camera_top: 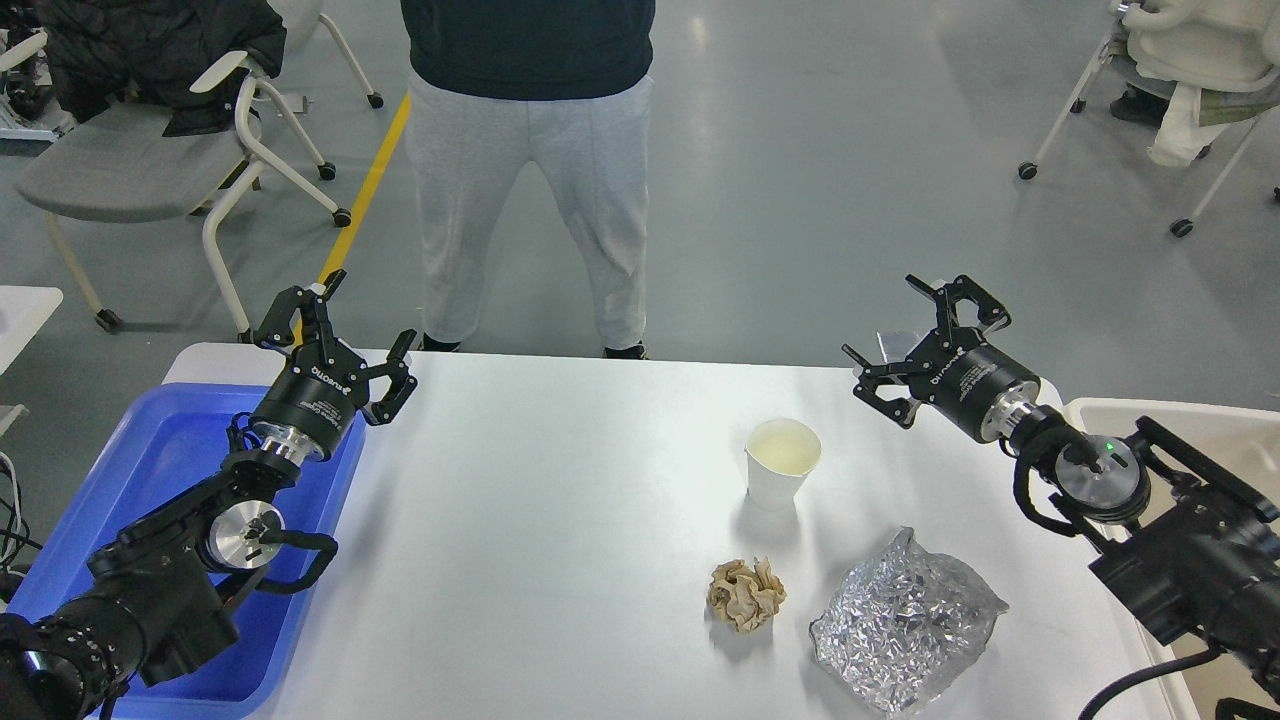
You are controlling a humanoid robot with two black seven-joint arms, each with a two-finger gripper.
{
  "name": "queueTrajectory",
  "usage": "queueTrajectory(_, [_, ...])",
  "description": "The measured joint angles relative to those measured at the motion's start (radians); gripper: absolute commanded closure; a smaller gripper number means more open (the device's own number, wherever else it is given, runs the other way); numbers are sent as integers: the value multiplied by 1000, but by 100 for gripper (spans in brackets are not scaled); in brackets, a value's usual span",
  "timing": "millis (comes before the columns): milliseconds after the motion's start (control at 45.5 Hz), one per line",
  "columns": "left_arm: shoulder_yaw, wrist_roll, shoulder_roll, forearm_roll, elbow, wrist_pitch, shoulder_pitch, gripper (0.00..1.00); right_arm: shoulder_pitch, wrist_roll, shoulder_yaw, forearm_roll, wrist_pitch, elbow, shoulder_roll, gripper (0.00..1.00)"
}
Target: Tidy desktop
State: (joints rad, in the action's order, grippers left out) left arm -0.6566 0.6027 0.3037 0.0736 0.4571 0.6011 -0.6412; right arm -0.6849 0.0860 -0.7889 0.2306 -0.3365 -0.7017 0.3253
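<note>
The white desktop (540, 520) fills the middle of the head view. On its right half stand a white paper cup (782, 462), upright, a crumpled brown paper ball (746, 594) and a crinkled silver foil bag (905, 622). My left gripper (350, 335) hovers open over the desktop's far left corner, above the blue tray's inner edge, with nothing between its fingers. My right gripper (915, 335) is open at the far right edge, beyond and to the right of the cup, holding nothing.
A blue plastic tray (150, 460) lies at the left under my left arm. A beige bin (1200, 425) sits at the right under my right arm. A person (530, 170) stands just behind the table. Chairs stand at far left and far right.
</note>
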Motion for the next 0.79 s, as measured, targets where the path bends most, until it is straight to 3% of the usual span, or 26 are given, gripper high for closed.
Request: queueTrajectory(791, [0, 0, 0, 0, 0, -1, 0, 0, 11, 1, 4, -25, -1, -14, 0, 0])
